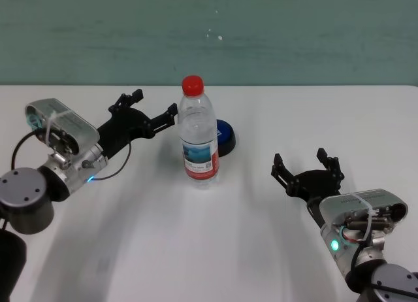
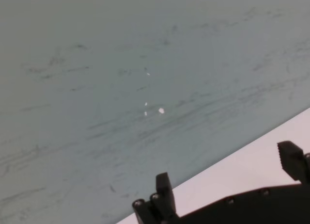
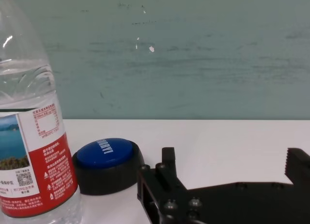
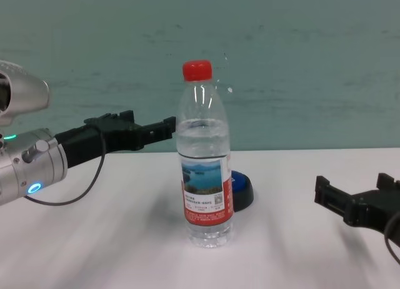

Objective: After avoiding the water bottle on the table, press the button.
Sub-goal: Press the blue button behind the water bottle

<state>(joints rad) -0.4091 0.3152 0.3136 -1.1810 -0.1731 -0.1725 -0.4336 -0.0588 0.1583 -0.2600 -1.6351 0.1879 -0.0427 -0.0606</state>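
Observation:
The water bottle (image 1: 198, 132), clear with a red cap and a red-and-white label, stands upright mid-table (image 1: 196, 250). The blue button (image 1: 226, 136) on its black base sits just behind the bottle, to its right, partly hidden by it. My left gripper (image 1: 155, 102) is open and empty, raised above the table left of the bottle below cap height. My right gripper (image 1: 305, 161) is open and empty, low over the table right of the bottle. The right wrist view shows the bottle (image 3: 29, 136) and button (image 3: 107, 161) beyond that gripper (image 3: 232, 158).
A teal wall (image 1: 294, 34) runs behind the table's far edge. The left wrist view shows only the wall (image 2: 121, 88), a strip of table and the left gripper (image 2: 227, 173). In the chest view the bottle (image 4: 205, 157) hides part of the button (image 4: 242, 190).

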